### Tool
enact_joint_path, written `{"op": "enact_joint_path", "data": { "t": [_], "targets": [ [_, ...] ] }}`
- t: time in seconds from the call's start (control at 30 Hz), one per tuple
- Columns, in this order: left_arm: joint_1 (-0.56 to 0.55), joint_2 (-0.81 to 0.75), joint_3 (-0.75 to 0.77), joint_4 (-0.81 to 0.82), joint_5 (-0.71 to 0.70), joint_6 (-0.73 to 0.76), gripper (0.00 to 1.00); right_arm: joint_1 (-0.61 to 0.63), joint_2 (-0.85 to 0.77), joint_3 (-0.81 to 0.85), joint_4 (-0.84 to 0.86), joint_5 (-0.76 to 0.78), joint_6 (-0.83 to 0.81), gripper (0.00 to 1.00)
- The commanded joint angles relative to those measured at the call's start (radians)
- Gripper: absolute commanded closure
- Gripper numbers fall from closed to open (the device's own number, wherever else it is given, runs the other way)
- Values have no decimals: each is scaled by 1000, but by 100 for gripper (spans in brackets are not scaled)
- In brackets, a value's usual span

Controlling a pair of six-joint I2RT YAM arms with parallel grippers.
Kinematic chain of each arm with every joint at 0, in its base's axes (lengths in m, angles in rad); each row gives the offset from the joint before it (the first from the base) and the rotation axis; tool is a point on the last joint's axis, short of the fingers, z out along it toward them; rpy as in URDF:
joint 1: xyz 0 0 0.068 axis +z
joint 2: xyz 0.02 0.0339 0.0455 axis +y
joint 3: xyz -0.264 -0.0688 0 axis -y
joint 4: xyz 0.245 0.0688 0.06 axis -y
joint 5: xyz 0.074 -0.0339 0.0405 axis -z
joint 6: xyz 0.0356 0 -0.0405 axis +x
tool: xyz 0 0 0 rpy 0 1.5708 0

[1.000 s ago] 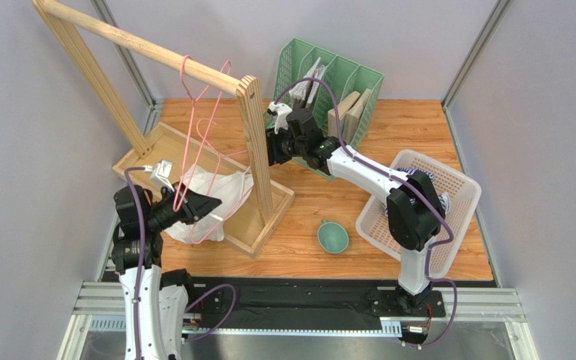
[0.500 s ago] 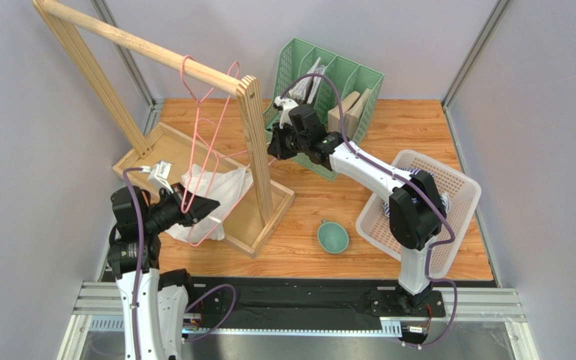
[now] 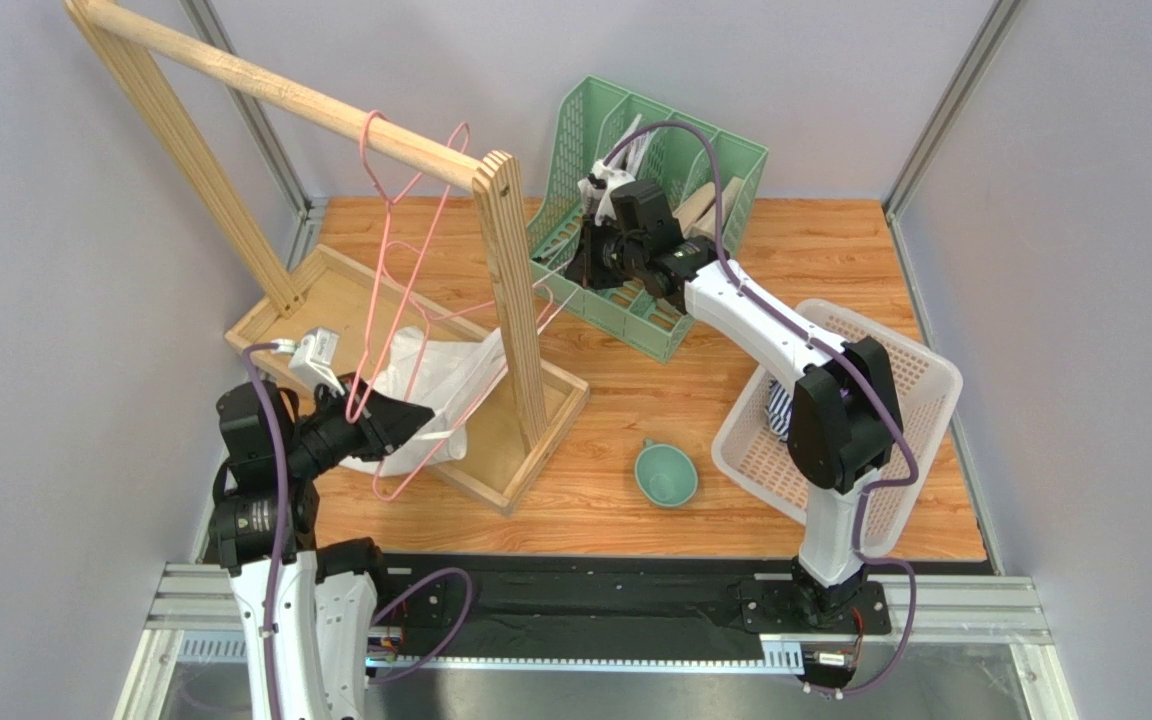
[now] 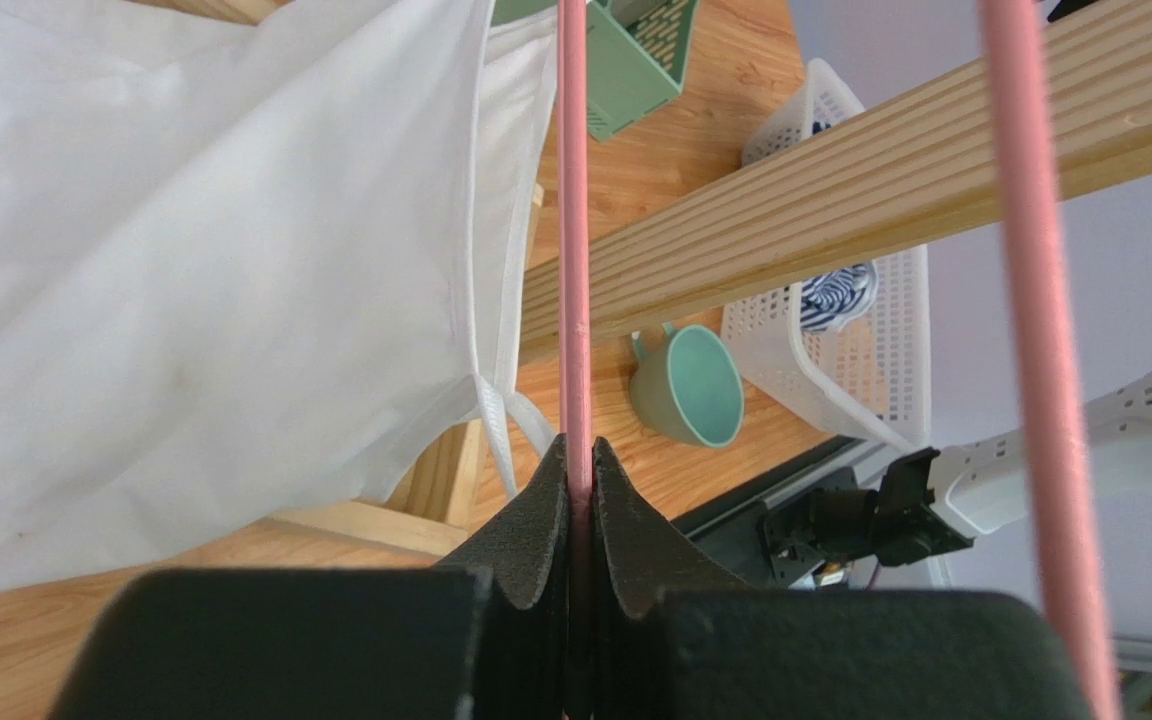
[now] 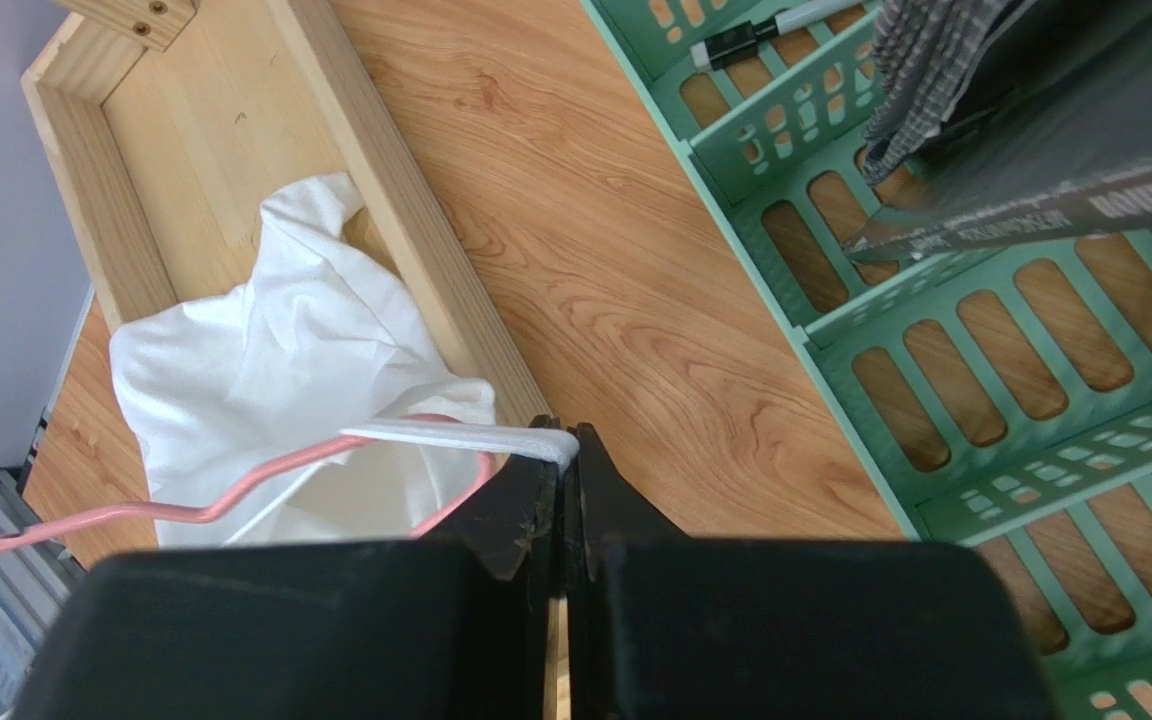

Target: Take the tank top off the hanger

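The white tank top point(image 3: 440, 383) hangs bunched low on a pink wire hanger point(image 3: 387, 285) whose hook sits on the wooden rack's rail point(image 3: 312, 105). My left gripper point(image 3: 425, 419) is shut on the hanger's lower wire point(image 4: 576, 300), with the white cloth point(image 4: 192, 270) to its left. My right gripper point(image 3: 585, 258) is shut on a white strap point(image 5: 455, 435) of the tank top and holds it stretched to the right, past the rack's post point(image 3: 510, 285). The strap crosses the hanger's pink end point(image 5: 237, 488) in the right wrist view.
The wooden rack's base tray point(image 3: 515, 473) lies at the left. A green file organiser point(image 3: 642, 323) stands behind my right gripper. A teal cup point(image 3: 666, 474) and a white basket point(image 3: 920, 375) holding a striped cloth sit at the right.
My right gripper has moved right and back towards the green organiser, drawing the strap out past the post. The left gripper has kept its hold and shifted only slightly with the hanger.
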Motion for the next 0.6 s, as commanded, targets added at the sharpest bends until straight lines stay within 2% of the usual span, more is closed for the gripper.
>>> {"op": "enact_joint_path", "data": {
  "t": [0.0, 0.2, 0.37, 0.57],
  "targets": [
    [-2, -25, 75, -12, -23, 20, 100, -9, 0, 23, -25, 5, 39, 100],
    [-2, -24, 124, -9, -55, 2, 100, -9, 22, 5, -17, -69, 83, 100],
    [-2, -19, 133, -5, 0, -6, 100, -9, 74, 62, -52, -85, 85, 100],
    [-2, -24, 121, 0, -55, -4, 100, -2, 63, 46, -51, -151, 111, 99]
  ]
}}
